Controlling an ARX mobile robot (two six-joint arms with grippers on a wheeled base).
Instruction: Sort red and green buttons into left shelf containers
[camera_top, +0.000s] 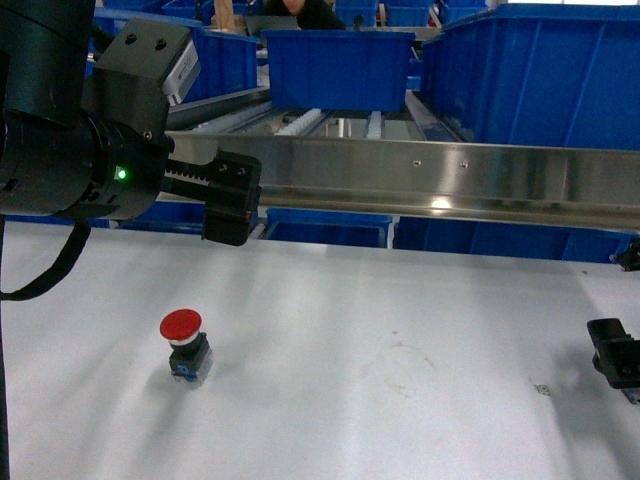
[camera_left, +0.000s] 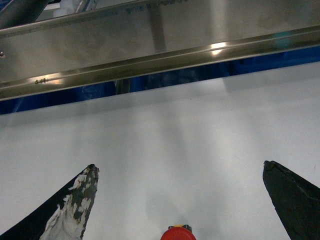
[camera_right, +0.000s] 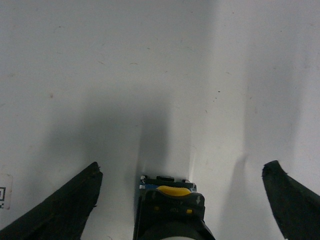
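At six o'clock below the raised left gripper, whose jaws are spread wide with nothing between them, the red button stands upright on the white table, nearer this arm.

Inventory by count:

- Red-capped button: one, on the bench at 8 o'clock in the head view.
- Button body with yellow part: one, at 6 o'clock in the right wrist view; cap colour not determinable.
- Blue bins: at least three on the upper shelf level, more below the steel rail; total not determinable.
- Claws: two.
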